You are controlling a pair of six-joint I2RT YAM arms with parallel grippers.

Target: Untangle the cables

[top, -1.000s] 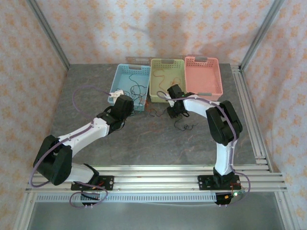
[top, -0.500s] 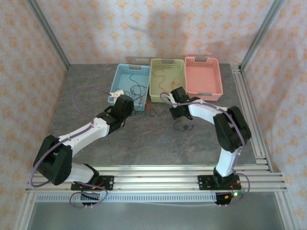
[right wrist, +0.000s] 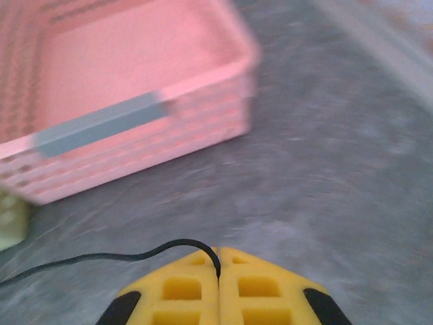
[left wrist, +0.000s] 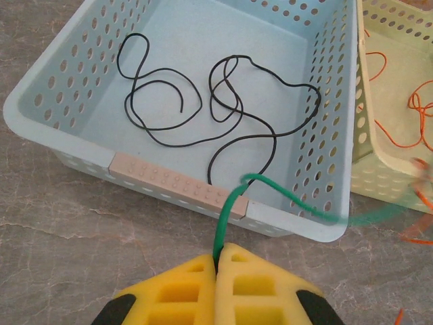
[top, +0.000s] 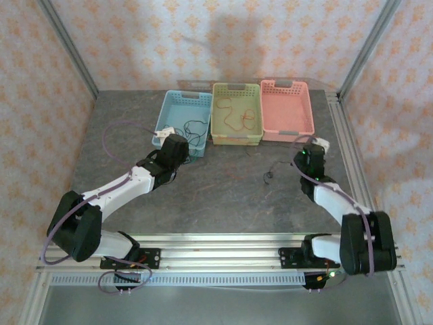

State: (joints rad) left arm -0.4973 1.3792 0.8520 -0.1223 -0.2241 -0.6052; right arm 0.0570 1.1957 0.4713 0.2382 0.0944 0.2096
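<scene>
Jaws pressed together: green cable [left wrist: 226, 211] pinched by left gripper [left wrist: 218, 267], running away then bending right; black cable [right wrist: 101, 256] pinched by right gripper [right wrist: 218, 261], trailing left along bench [right wrist: 338, 176]. Beyond, second black cable [left wrist: 223, 98] coiled in blue basket [left wrist: 169, 186], orange cable [top: 238, 120] in green basket [top: 236, 87]. Two judged sorted, three left.

No legible text, label, brand, number or sign in any view. The tan handle strip [left wrist: 177, 187] on the blue basket [left wrist: 318, 227] carries only a grid of small raised dots, no characters.
</scene>
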